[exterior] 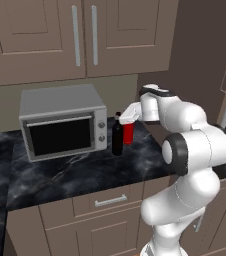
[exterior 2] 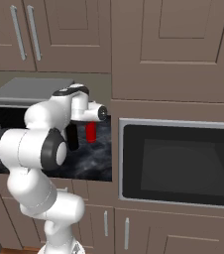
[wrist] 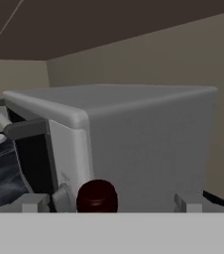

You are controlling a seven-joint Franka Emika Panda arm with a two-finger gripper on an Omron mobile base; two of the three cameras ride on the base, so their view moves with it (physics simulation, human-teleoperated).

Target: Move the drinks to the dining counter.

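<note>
A toaster oven (exterior: 63, 122) sits at left on the black marble worktop (exterior: 75, 172). Just to its right stands the wine bottle (exterior: 117, 135) (dark, upright), the red bottle (exterior: 128, 132) close behind it. The gripper (exterior: 126, 119) hovers over both, fingers spread, grasping nothing.

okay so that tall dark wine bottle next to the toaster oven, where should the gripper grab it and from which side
Probably the neck of the dark wine bottle, just under its cap, coming level from the side away from the toaster oven. It stands upright and the neck is its narrowest part. The gripper already faces it, and the slim red bottle stands close beside, crowding the body.
</note>
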